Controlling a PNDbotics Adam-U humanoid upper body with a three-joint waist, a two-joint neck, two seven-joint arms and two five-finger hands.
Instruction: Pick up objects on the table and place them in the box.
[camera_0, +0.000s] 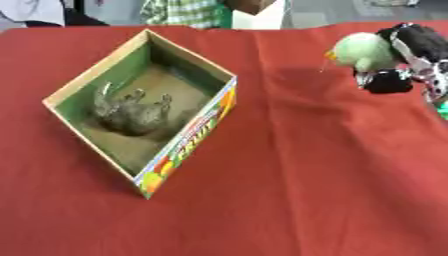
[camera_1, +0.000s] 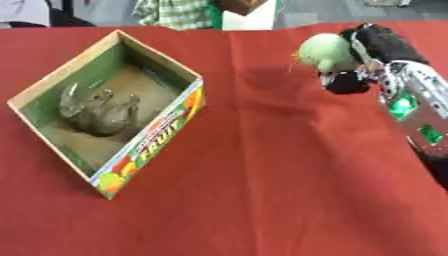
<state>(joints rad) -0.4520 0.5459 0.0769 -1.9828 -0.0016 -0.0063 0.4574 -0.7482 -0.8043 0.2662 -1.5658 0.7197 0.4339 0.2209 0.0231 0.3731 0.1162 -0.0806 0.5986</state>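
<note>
Left side of the red cloth (camera_0: 289, 200): the box (camera_0: 96, 68), a cardboard fruit carton, open top, sitting skewed so its printed long wall faces near-right and one corner points at me. I count one thing already inside, a grey toy animal (camera_0: 129, 112) lying on its side on the box floor, legs toward the far-right wall. There is bare floor on the near side of it, so room for a second thing.

Middle: bare cloth between box and hand, nothing to snag on.

Right, far side: my right hand (camera_1: 372, 47) has its fingers curled round a pale green ball-like toy (camera_1: 325, 51), with a small orange bit at its left edge. A shadow on the cloth below suggests it is lifted clear; I judge it carried, not resting.

Left hand: shows in neither view.

The relation that matters: the box lies left and slightly nearer than the held toy, well apart from it. The box's long axis runs from far-right down to near-left, so a leftward carry meets the far-right wall first. I reckon I must stay above that rim, then release over the bare floor near the animal

Risk, as I judge it: clipping the wall and shoving the light box
</note>
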